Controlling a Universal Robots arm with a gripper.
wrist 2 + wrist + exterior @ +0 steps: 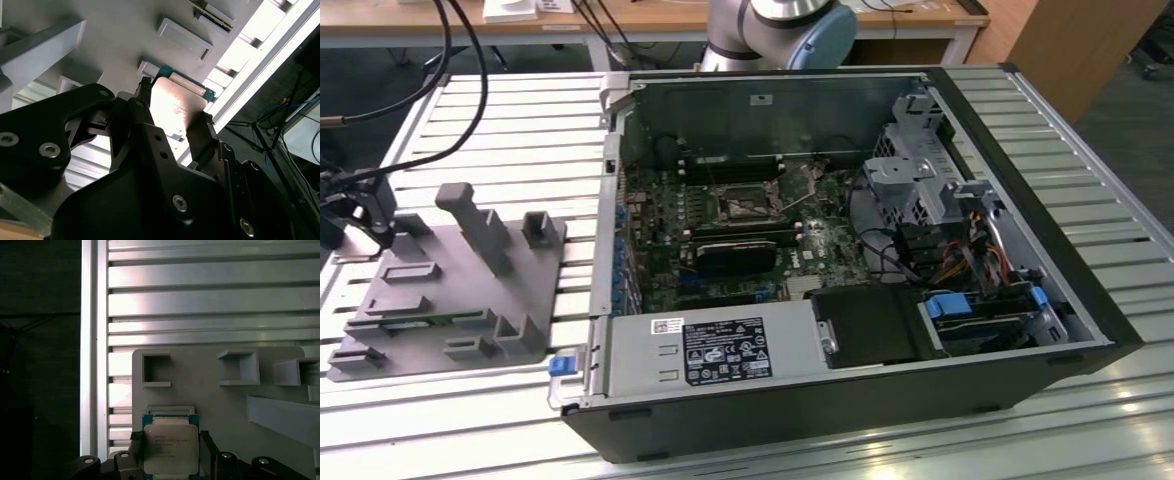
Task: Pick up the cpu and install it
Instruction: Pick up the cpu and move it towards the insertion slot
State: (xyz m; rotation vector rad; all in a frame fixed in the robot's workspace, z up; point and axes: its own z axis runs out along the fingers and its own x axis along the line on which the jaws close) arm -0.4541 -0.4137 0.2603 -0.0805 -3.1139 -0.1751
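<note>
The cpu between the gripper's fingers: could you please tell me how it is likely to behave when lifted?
The cpu is a thin flat square with a metal top, so probably stiff and light. Its shiny top looks smooth, and the gripper holds it by two narrow edges, so it could slip. Being flat, it should not roll.

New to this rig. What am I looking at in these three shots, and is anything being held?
One robot arm works at a slatted metal table. The exterior view is from a camera off the arm: an open computer case with its motherboard socket, and a grey plastic fixture at the exterior view's left. Both wrist views come from cameras riding on the arm, looking past its gripper. Its black fingers are closed on two opposite edges of the cpu, at the fixture.
</note>
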